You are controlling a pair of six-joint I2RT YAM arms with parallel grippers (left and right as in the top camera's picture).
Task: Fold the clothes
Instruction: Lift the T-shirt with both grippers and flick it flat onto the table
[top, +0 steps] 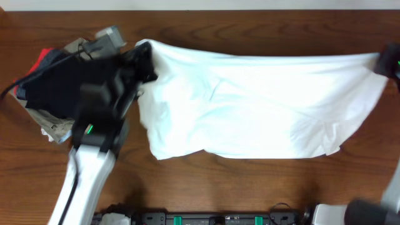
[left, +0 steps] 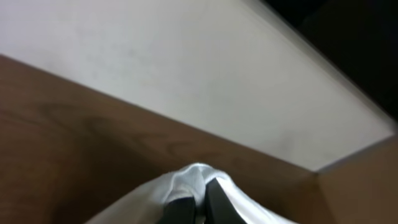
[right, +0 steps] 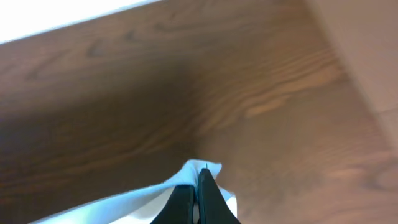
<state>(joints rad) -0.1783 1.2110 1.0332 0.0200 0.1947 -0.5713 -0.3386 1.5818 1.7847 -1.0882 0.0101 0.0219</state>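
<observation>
Clothes (top: 262,106), one thin, wrinkled white garment, hung in the air over the left-centre to the right edge of the wooden bench (top: 250,187). A stack of folded garments (top: 47,87), black, khaki and red, sat at the left edge, partly under the left arm. The left gripper (top: 145,62) and right gripper (top: 386,62) each pinched a far corner of the fabric, jaws fully closed, pulling that edge taut.

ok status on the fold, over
Left gripper shut on one far corner of the wrinkly white thin-fabric garment, right gripper shut on the other. Garment stretched wide, unfolded. Pile of black, khaki and red clothes partly under left arm.
</observation>
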